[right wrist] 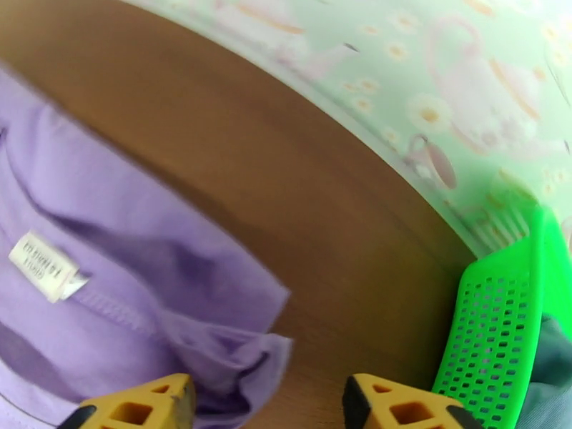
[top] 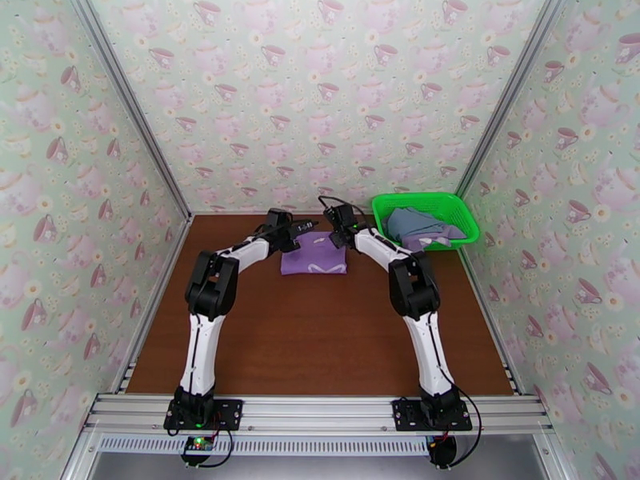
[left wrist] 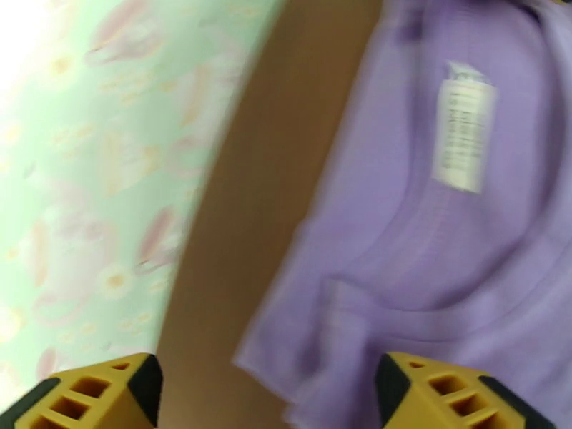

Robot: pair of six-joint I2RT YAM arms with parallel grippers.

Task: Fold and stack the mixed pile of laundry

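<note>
The purple shirt (top: 314, 258) lies folded flat on the brown table near the back, its white mark facing the front. Both grippers hover over its far edge. In the left wrist view my left gripper (left wrist: 268, 398) stands open with yellow fingertips (left wrist: 93, 395) wide apart; the shirt (left wrist: 443, 244) and its white label (left wrist: 463, 137) lie below. My right gripper (right wrist: 264, 407) is open too, above the shirt's corner (right wrist: 107, 280). A blue-grey garment (top: 412, 224) and a pale lavender-grey one (top: 436, 238) lie in the green basket (top: 416, 198).
The green mesh basket (right wrist: 500, 330) stands at the back right, close to my right gripper (top: 342, 232). The patterned back wall rises just beyond my left gripper (top: 308, 227). Bare brown table (top: 320, 338) stretches from the shirt to the arm bases.
</note>
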